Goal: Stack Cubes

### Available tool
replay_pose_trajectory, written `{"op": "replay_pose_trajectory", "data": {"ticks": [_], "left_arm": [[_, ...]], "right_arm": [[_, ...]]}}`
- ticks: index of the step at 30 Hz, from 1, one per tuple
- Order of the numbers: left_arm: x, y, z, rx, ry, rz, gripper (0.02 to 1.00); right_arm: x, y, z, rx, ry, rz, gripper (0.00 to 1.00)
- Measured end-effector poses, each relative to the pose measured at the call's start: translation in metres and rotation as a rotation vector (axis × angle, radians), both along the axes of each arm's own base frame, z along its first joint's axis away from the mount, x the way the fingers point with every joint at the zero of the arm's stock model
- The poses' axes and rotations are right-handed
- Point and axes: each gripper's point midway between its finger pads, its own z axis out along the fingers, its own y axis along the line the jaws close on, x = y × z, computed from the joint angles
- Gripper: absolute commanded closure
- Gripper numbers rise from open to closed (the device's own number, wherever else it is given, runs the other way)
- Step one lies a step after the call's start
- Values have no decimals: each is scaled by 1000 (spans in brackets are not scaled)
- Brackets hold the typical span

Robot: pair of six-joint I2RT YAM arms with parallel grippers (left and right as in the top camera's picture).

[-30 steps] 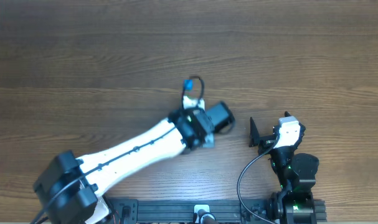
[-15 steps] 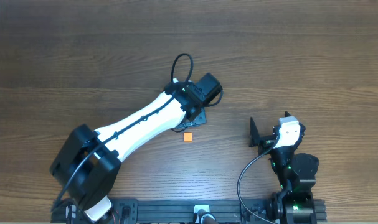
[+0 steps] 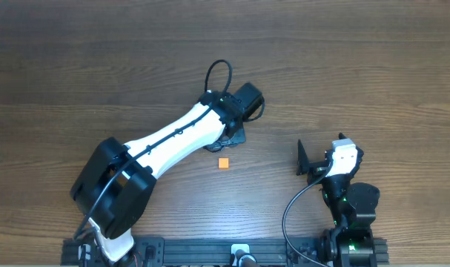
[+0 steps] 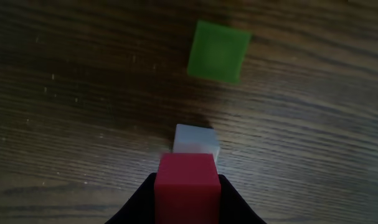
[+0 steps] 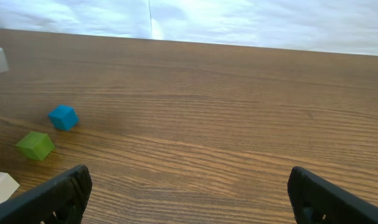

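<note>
- The left gripper (image 4: 187, 202) is clamped on one red cube (image 4: 187, 180), a finger against each side.
- A white cube (image 4: 196, 141) sits on the table (image 3: 98, 59) just ahead of the red cube and partly tucked behind it. Their faces are roughly square to each other, so I judge little twist is needed.
- This is the relation that matters: the red cube looks a touch short of being centred over the white one.
- In the top view the left arm reaches toward 1 o'clock, and the orange cube (image 3: 223, 164) lies near, at 6 o'clock from its wrist.
- The right gripper (image 5: 189, 186) is spread wide and empty, well apart at 4 o'clock. The left arm is nearer.
- Cubes counted: one red, one white, one green cube (image 4: 218, 51), one blue cube (image 5: 63, 117), one orange, five in all.
</note>
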Motion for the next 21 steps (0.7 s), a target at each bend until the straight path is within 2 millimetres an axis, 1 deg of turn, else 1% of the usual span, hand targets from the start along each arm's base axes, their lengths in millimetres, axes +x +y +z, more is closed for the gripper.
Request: {"op": "replay_pose_trajectory", "data": {"ticks": [10,18,21], "left_arm": [[1,-2,0,-1,-2,-8,980],[2,-3,-10,11,9,-19,980],[3,-3,-11,10,8,-20,982]], "right_arm": [[0,0,0,0,0,0,9],[0,0,0,0,0,0,7],[0,0,0,0,0,0,7]]}}
